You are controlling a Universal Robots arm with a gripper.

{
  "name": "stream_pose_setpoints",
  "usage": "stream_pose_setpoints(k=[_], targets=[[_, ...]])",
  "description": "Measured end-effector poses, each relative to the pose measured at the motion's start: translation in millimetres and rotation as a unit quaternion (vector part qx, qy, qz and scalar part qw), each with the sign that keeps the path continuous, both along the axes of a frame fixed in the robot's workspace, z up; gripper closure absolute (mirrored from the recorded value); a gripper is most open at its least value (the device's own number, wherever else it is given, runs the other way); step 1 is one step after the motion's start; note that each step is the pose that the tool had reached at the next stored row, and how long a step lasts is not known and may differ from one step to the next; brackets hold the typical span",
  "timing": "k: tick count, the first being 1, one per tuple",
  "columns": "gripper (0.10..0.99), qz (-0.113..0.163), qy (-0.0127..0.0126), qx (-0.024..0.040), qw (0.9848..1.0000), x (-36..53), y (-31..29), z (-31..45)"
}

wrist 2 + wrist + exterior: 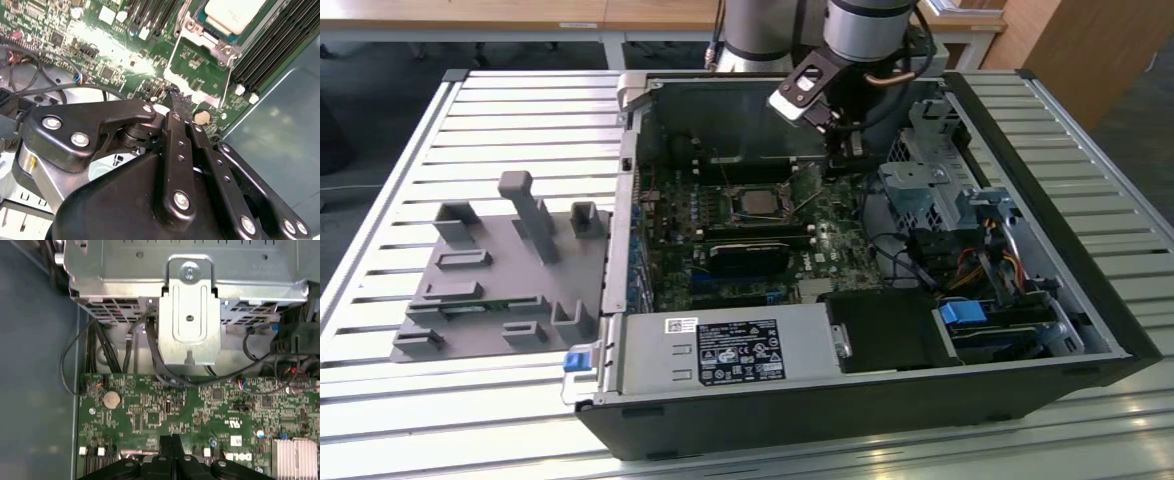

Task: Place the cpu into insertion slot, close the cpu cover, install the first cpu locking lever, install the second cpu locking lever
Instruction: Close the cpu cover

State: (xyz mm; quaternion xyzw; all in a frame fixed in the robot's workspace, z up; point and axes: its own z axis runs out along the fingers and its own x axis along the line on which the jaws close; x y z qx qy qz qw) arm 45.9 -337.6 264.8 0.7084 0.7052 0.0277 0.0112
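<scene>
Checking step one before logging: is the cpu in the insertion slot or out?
In. The cpu lies flat inside the insertion slot, its pale face up.

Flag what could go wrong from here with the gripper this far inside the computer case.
1. The gripper, jaws shut, sits low over the green board near the coin battery; a slip might scrape components.
2. Loose black cables run beside the metal bracket; the wrist could snag them.
</scene>
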Motion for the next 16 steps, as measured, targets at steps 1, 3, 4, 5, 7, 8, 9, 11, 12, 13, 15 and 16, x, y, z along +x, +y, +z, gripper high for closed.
stream_pose_setpoints(k=[1,3,4,5,7,8,9,11,12,13,15,16], targets=[[0.98,0.0,0.0004,0.0001,1.0,2.2,0.2,-0.2],[0.98,0.0,0.0012,0.0,1.0,6.3,1.3,-0.6],[0.98,0.0,0.0014,0.0001,1.0,7.5,2.5,-0.9],[0.98,0.0,0.0016,0.0,1.0,8.4,3.9,-1.1],[0.98,0.0,0.0018,0.0,1.0,9.1,7.3,-1.8],[0.98,0.0,0.0019,0.0,1.0,9.5,8.4,-2.3],[0.98,0.0,0.0022,0.0001,1.0,10.0,8.8,-3.1],[0.98,0.0,0.0027,0.0,1.0,11.0,9.6,-4.6],[0.98,0.0,0.003,-0.0001,1.0,11.4,10.1,-5.5],[0.98,0.0,0.0031,-0.0001,1.0,11.6,10.5,-6.3],[0.98,0.0,0.0036,0.0,1.0,12.4,11.3,-8.2],[0.98,0.0,0.0043,0.0,1.0,12.9,11.8,-9.2]])
